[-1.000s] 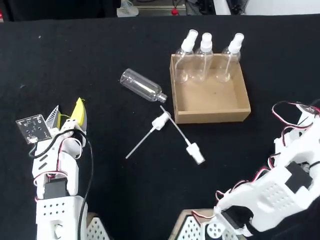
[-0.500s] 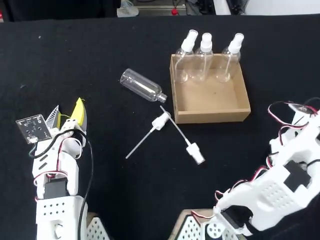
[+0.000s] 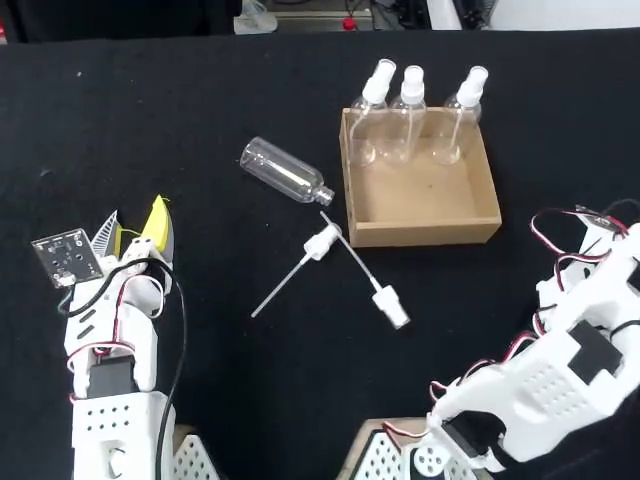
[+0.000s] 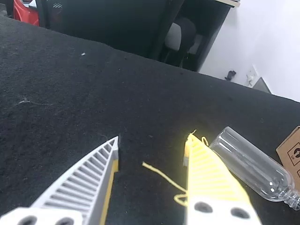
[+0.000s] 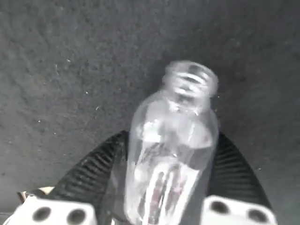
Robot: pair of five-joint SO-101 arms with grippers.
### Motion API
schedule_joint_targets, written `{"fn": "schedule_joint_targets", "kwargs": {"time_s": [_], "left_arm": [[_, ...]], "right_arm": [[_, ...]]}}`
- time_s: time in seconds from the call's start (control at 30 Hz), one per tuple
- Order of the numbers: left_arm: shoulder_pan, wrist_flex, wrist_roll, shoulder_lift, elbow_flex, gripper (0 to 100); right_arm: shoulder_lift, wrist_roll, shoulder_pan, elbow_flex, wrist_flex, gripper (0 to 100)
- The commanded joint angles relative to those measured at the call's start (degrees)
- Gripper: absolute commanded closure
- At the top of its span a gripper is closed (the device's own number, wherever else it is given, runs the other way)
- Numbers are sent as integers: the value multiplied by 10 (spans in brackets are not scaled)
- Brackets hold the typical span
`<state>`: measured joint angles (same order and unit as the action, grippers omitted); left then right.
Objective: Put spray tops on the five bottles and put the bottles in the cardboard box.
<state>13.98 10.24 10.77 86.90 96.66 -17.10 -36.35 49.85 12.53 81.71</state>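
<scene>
The cardboard box point(image 3: 480, 222) stands at the back right with three capped bottles point(image 3: 408, 118) leaning on its far wall. An uncapped clear bottle point(image 3: 285, 170) point(image 4: 255, 165) lies left of the box. Two spray tops point(image 3: 322, 243) point(image 3: 391, 306) with long tubes lie in front of it. My left gripper point(image 3: 135, 222) point(image 4: 153, 140) rests open at the near left, short of that bottle. My right gripper point(image 5: 171, 145) is closing on another uncapped clear bottle point(image 5: 178, 117), neck pointing away from the wrist. The right arm point(image 3: 585, 330) is at the near right.
A box corner point(image 4: 291, 149) shows beyond the lying bottle in the left wrist view. The black tabletop point(image 3: 200, 90) stretches bare to the left and back. Red and black cables point(image 3: 560, 225) loop off the right arm near the box's front right corner.
The right arm has drifted slightly left and toward the near edge, its cables shifting with it. The left arm and the loose parts have not moved.
</scene>
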Motion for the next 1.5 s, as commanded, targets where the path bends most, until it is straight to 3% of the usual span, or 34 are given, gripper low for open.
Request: {"fn": "schedule_joint_targets", "kwargs": {"time_s": [0.0,0.27,0.5,0.63,0.83,1.03,1.33,1.47], "left_arm": [[-5,2,-4,1,12,777],[-6,2,-4,1,12,777],[-6,2,-4,2,12,777],[-6,2,-4,2,12,777],[-6,2,-4,2,12,777],[-6,2,-4,2,12,777],[-6,2,-4,2,12,777],[-6,2,-4,2,12,777]], "right_arm": [[7,-5,-4,-8,-9,891],[14,-41,-15,-105,-4,906],[155,-88,-30,-6,-47,906],[310,-58,-40,141,-178,906],[508,91,-74,378,-440,907],[578,217,-85,475,-626,909],[577,241,-85,640,-929,907],[577,241,-85,689,-1019,907]]}}
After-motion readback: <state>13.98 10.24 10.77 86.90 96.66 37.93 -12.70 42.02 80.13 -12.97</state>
